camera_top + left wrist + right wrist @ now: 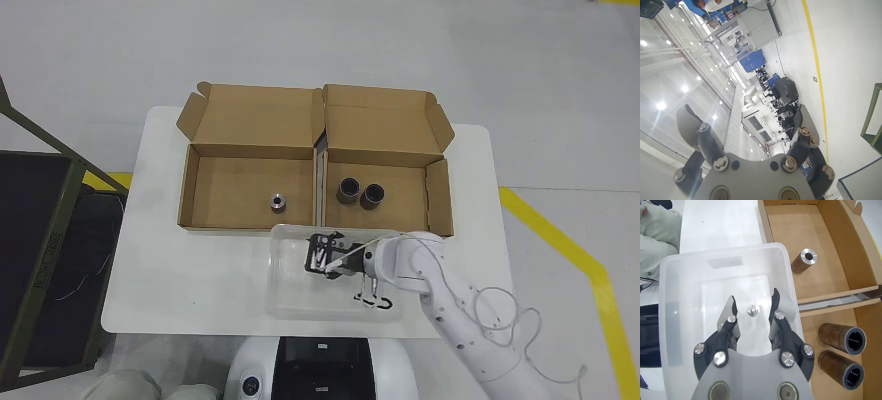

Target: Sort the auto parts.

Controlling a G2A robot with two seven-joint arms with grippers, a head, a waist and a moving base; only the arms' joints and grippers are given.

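Fingers point(774, 303) of the right gripper point(754, 296): spread apart, ribbed pads facing each other, nothing clamped. Between them in the right wrist view, on the floor of the clear bin point(725, 250), sits the small silver part point(753, 310). It is centred in the gap, slightly nearer the fingertips than the wrist. How far the tips hang above it cannot be told.

Part orientation: a round flanged face with a stud at its centre looks straight up at the wrist camera. Judged: long axis upright, so the pads would close on the round rim from two sides, and no turn of the wrist looks necessary. The approach that remains is a slanted one along the gripper's own axis.

Nearer arm: the right one, poised over the bin in the top view. The left gripper point(743, 111) is wide open and empty, aimed at the room and well away from the table.

Outward from the bin: two cardboard boxes side by side, just beyond its far wall. The left box point(200, 190) holds one steel sleeve point(804, 260), standing on end. The right box point(437, 195) holds two dark linear bearings point(842, 338), also on end, close together.

Step judged in hand: pick the last loose part out of the bin. Risk: a low, small head may slip from the pads.
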